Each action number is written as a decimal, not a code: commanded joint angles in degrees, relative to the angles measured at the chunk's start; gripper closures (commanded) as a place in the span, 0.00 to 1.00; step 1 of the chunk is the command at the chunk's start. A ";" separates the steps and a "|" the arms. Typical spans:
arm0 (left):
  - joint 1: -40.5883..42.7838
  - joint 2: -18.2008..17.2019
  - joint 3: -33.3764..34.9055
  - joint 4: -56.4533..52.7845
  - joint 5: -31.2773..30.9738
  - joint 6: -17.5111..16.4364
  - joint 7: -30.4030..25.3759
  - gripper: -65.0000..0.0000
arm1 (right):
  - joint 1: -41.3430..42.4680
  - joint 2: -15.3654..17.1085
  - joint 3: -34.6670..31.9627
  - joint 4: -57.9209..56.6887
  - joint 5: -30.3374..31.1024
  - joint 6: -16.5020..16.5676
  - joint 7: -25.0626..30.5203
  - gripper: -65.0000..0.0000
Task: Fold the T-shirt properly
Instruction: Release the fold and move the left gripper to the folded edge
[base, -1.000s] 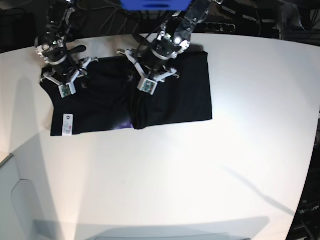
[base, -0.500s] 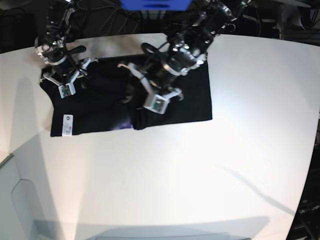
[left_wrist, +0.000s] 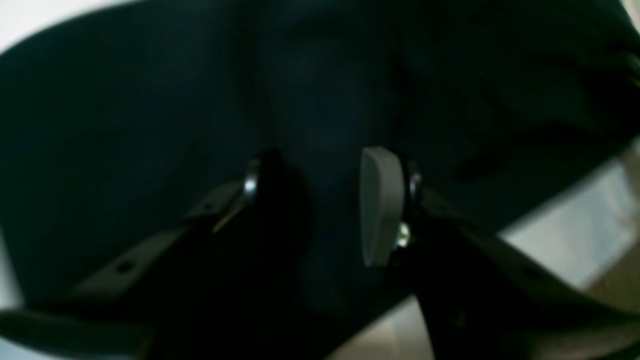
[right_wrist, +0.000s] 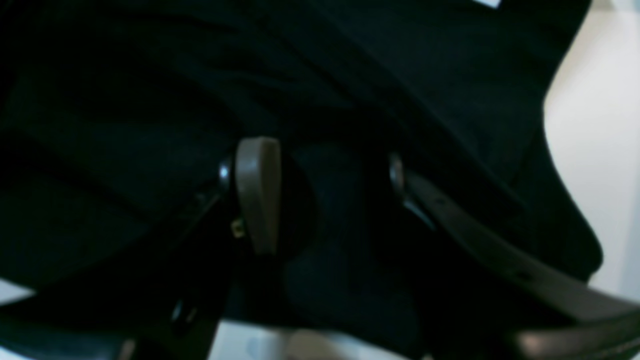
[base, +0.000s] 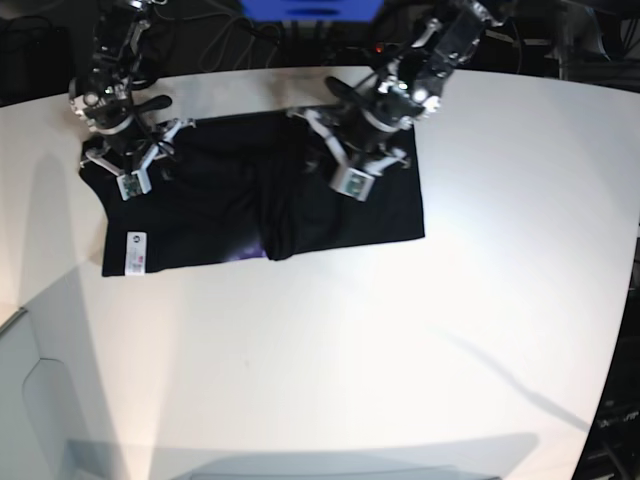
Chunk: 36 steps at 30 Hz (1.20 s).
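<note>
On my left gripper (left_wrist: 325, 205) the jaws stand apart, with a clear gap between the pale pad on one side and the dark finger on the other. Only black cloth shows through that gap, lying below, and nothing is pinched between the pads. From the base view this gripper (base: 352, 170) hangs over the right half of the T-shirt (base: 210, 215); I cannot tell whether its tips touch the fabric.

My right gripper (right_wrist: 325, 195) also has its jaws spread, a tan pad on one side and a thin dark finger on the other. Rumpled black cloth fills the space under and between them, but I see no fold caught in them. In the base view it (base: 128, 168) sits over the shirt's upper left corner, near the far edge of the counter (base: 400, 340).

The T-shirt lies mostly flat on the white counter, towards its far left part, spread wide from side to side. A bunched ridge runs down its middle. A small white label (base: 134, 250) shows near the lower left corner, and a sliver of purple print peeks out at the lower edge beside the ridge.
</note>
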 joint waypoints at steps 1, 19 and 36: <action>-2.34 0.67 2.40 -0.32 -0.25 -0.33 -1.23 0.62 | 0.26 0.23 0.12 0.93 0.46 0.60 0.84 0.57; -8.84 3.13 5.74 2.14 -0.25 -0.24 -1.40 0.62 | 2.20 0.23 5.92 9.63 0.64 0.60 0.84 0.57; 12.69 -1.79 -34.43 8.21 -0.34 -0.41 -1.40 0.62 | 12.57 4.36 13.31 -8.65 0.82 0.60 0.75 0.42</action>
